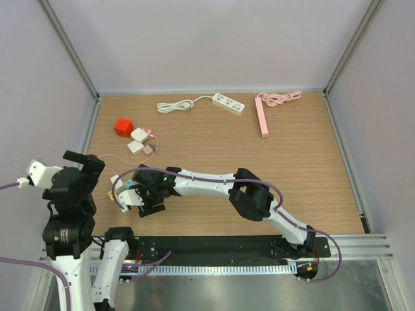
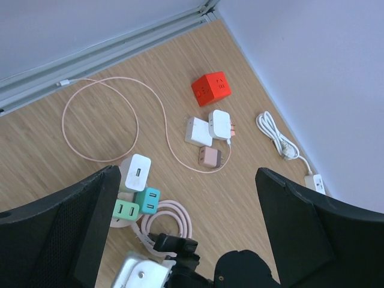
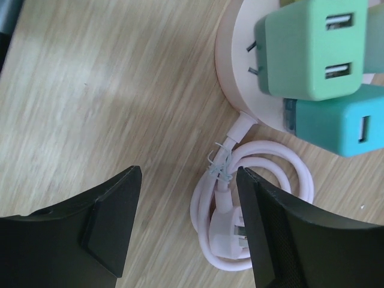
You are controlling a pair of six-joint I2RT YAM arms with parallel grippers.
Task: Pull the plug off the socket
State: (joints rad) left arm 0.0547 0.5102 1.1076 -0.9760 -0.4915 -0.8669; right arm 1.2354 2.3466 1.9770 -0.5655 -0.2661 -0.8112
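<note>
Any lettering is too small to read. Round pale-pink socket (image 3: 240,78) sits at the near left of the table (image 1: 292,168), carrying green charger (image 3: 312,48), teal charger (image 3: 342,120) and white charger (image 2: 137,173). Two prongs show at the green one's edge. Cord (image 3: 252,204) lies coiled and tied just beside the socket, its plug end inside the coil. Right claw (image 3: 187,174) hangs low over that coil, closing, fingers still spread, the cord between them. From above, its wrist hides part of the socket. Left claw (image 2: 187,180) is raised over the near left corner, released and empty. Farther back: red cube (image 2: 211,89), looped pink cable (image 2: 63,117), white strip (image 1: 228,103) and pink strip (image 1: 261,116) near the far wall.
</note>
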